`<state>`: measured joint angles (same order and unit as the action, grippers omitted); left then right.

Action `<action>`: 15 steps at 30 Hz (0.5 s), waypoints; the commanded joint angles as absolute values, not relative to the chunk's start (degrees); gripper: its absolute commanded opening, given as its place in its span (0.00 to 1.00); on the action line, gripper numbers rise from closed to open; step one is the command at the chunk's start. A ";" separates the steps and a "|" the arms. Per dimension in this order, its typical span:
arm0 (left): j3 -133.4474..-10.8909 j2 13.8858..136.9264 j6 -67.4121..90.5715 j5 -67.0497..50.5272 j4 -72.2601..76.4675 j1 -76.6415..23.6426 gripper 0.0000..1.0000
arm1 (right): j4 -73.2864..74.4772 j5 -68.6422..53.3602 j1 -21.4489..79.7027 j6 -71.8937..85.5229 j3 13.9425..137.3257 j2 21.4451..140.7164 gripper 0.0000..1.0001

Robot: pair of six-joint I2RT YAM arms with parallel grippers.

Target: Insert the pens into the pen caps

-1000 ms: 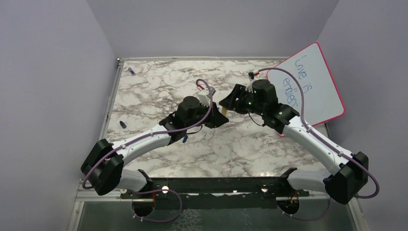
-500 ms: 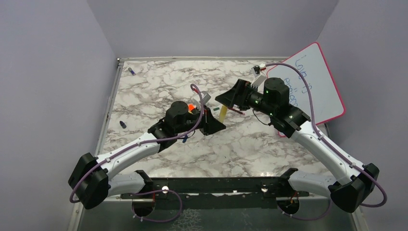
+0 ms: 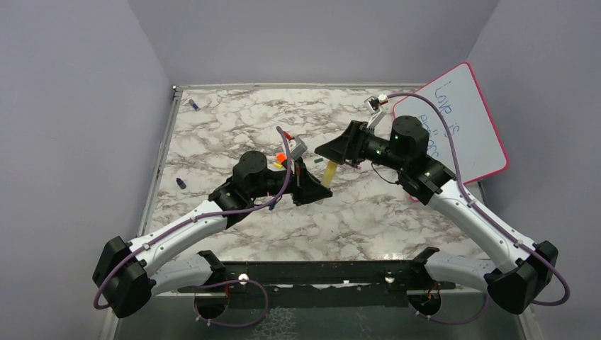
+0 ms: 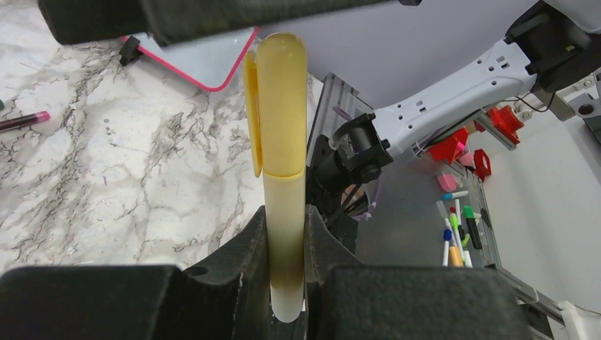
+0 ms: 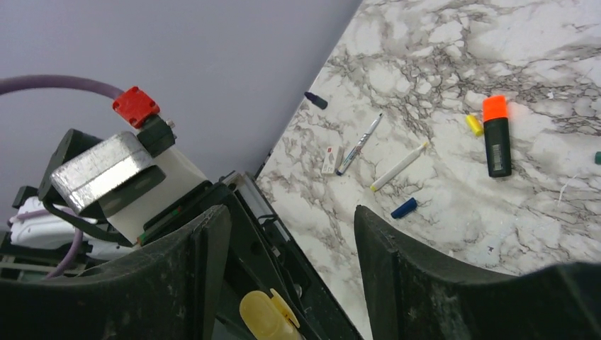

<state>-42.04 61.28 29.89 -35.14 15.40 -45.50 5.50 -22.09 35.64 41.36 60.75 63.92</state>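
Clamping the yellow pen (image 4: pixel 282 191) near its lower end, the left gripper (image 4: pixel 286 230) holds it up the middle of the left wrist frame, with the yellow cap (image 4: pixel 280 92) seated on top. The right gripper (image 5: pixel 287 241) is spread wide and grips nothing, and the cap's tip shows at bottom centre of its frame, between the fingers.

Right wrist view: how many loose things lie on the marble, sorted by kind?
Thin pens: 2 (white pen with yellow tip, grey pen)
Small caps: 3 (dark blue cap, blue cap, yellow cap)
Black highlighter with orange end: 1
Small white block: 1
Total: 7, leaving out a green bit cut off at the right edge.
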 commanded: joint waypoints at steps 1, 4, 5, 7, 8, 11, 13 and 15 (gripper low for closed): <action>-41.90 60.28 29.91 -37.91 18.00 -45.53 0.00 | 1.94 -28.98 35.91 41.02 57.62 61.87 0.66; -42.04 60.23 30.14 -38.70 18.15 -45.52 0.00 | 2.42 -29.25 35.88 41.39 56.26 61.29 0.60; -42.10 60.29 30.03 -39.09 18.19 -45.53 0.00 | 2.41 -29.26 35.93 41.58 55.66 60.99 0.58; -42.25 60.22 29.80 -39.41 18.22 -45.52 0.00 | 1.90 -29.22 35.90 41.89 54.35 60.39 0.50; -42.32 60.34 29.80 -39.58 18.32 -45.53 0.00 | 1.59 -29.48 35.89 41.96 53.89 60.11 0.47; -42.67 60.55 30.43 -39.79 18.75 -45.53 0.00 | 0.55 -31.30 35.92 41.94 52.52 59.35 0.32; -43.27 60.69 31.95 -39.42 19.13 -45.48 0.00 | -0.77 -33.26 35.91 41.88 51.94 59.05 0.24; -44.37 60.96 33.51 -39.22 19.31 -45.53 0.00 | -1.54 -35.51 35.94 41.75 51.49 58.98 0.18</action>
<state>-41.87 61.30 31.05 -38.13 14.00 -45.50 0.27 -29.74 35.68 42.39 53.25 59.55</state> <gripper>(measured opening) 0.169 0.253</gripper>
